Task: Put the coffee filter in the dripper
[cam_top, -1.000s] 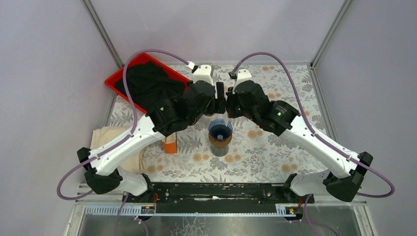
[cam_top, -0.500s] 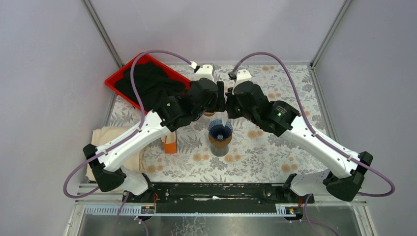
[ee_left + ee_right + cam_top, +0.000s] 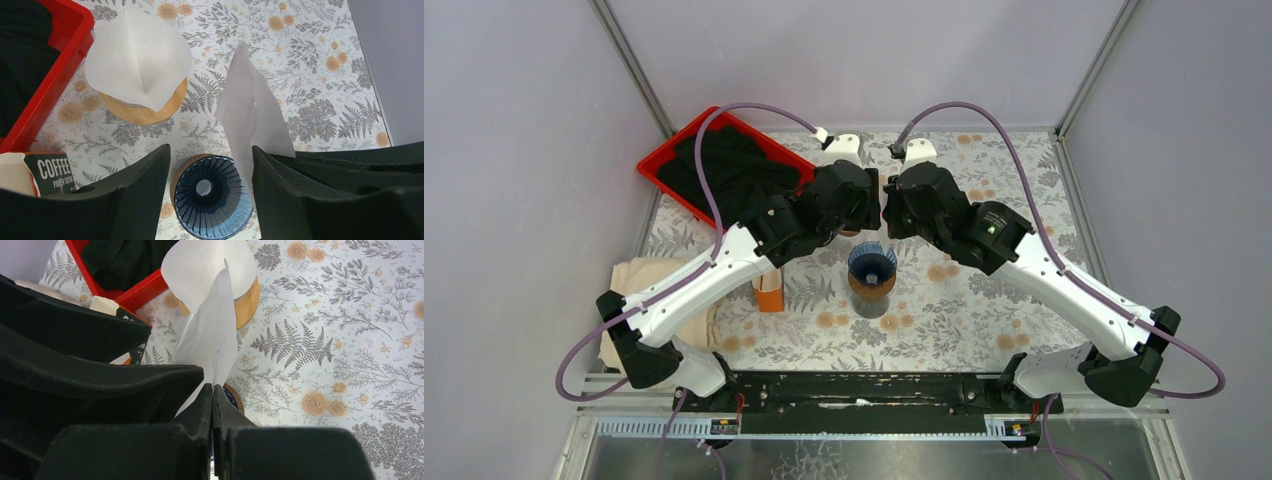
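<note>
Right fingers (image 3: 205, 400) clamped together on folded white paper coffee filter (image 3: 252, 120). Filter hangs just above blue ribbed dripper (image 3: 210, 200), not yet inside. Left fingers (image 3: 160, 165) apart, filter just beside one; contact unclear. Over last second left fingers narrowed slightly and left arm swung inward; filter barely moved. Likely left is closing on free edge, to spread cone before lowering.

Top view: high above the near edge, looking down over the whole bench (image 3: 984, 330). Wrist views: close, facing down at mid-bench; both share the coffee filter (image 3: 252, 115) and wooden stand (image 3: 142, 114).
</note>
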Motion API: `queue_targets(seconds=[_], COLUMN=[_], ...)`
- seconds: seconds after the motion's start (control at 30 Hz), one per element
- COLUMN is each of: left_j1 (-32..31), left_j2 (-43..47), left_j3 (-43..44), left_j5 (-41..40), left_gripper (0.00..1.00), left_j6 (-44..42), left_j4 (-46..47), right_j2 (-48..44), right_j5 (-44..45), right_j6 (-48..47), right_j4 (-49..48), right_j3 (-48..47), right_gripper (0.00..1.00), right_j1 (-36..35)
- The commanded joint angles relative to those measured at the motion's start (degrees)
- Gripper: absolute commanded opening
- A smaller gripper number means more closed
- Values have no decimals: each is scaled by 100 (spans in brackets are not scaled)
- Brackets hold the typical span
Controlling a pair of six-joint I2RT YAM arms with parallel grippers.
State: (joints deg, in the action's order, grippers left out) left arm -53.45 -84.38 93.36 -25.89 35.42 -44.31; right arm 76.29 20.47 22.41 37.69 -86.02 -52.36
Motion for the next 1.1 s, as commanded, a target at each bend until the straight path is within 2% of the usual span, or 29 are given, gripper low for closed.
queue_targets(seconds=[0.0, 0.1, 0.27, 0.5, 0.7, 1.07], left_j1=[39, 40, 43, 41, 41, 44], left_j2=[-53, -106, -106, -126, -166, -265], left_j3=[-81, -66, 72, 277, 426, 759], left_j5=[-23, -54, -66, -65, -148, -212], left_gripper=[65, 58, 33, 12, 9, 10], left_j6=[79, 63, 28, 52, 111, 102], left_j4=[-77, -129, -250, -570, -905, -1507], right_j2=[35, 65, 159, 290, 384, 523], right_j5=[203, 184, 128, 251, 372, 476], right_j6=[73, 84, 112, 142, 137, 55], right_j4=[-7, 33, 214, 700, 1078, 1537], right_j3=[-307, -359, -492, -823, -1038, -1397], right_gripper=[2, 2, 2, 2, 3, 6], right_j1=[-55, -55, -57, -60, -56, -60])
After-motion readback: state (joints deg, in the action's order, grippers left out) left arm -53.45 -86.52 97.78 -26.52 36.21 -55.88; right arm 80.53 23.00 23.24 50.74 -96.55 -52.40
